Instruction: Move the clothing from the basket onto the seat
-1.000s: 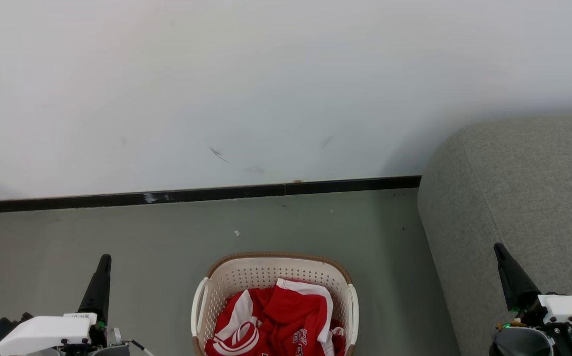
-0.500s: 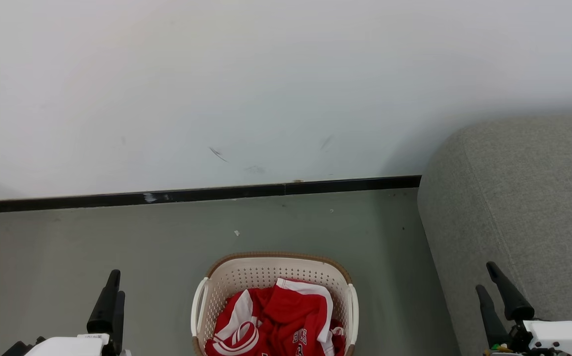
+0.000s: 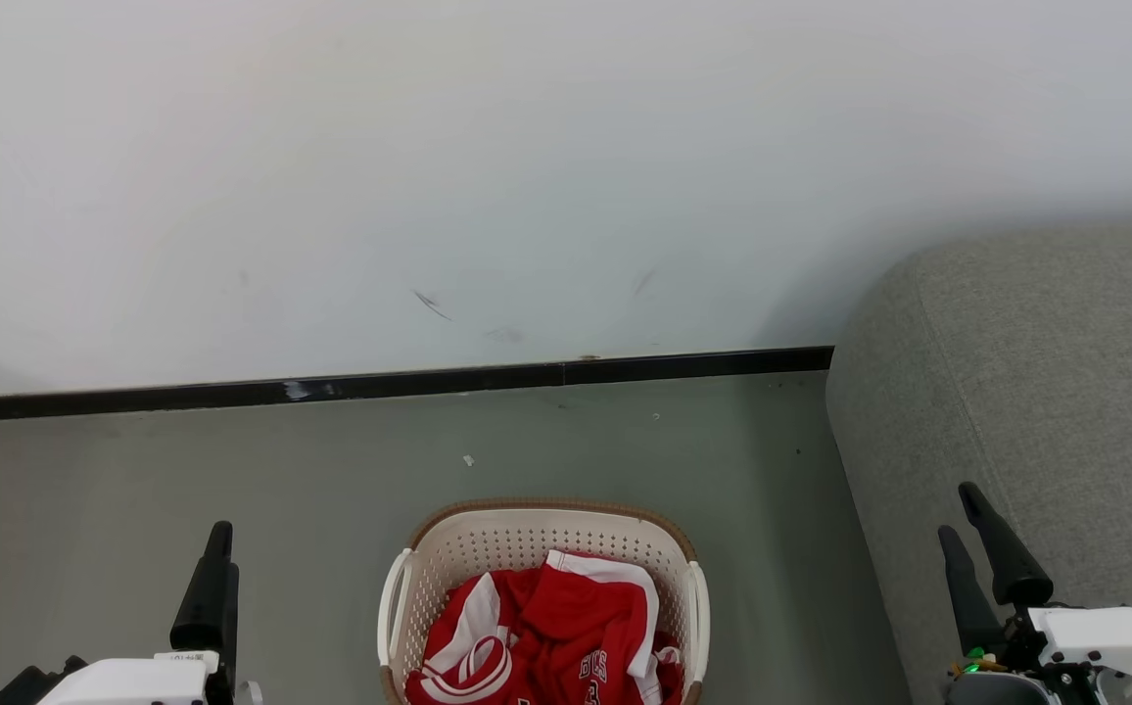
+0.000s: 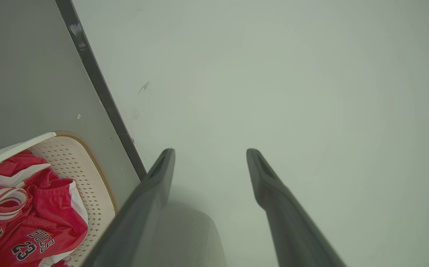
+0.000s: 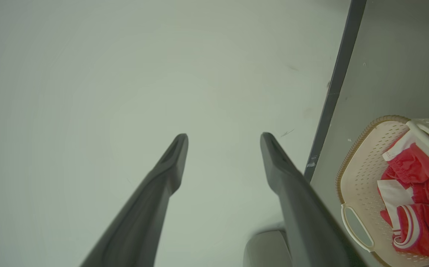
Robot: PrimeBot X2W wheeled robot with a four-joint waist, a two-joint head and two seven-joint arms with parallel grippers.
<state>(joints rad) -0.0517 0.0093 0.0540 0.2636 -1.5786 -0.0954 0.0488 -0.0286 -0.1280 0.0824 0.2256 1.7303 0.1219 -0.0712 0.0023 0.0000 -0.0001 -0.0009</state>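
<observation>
Newly spread, left gripper [image 4: 210,152] and right gripper [image 5: 223,136] gape empty; left wrist view reads "23" on clothing [image 4: 32,222] in basket [image 4: 84,167].

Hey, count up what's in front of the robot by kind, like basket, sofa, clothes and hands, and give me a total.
Basket: 1
Sofa: 1
Clothing pile: 1, red, too tangled to count the garments
Hands: 2, left hand and right hand, both open
Total: 5
</observation>
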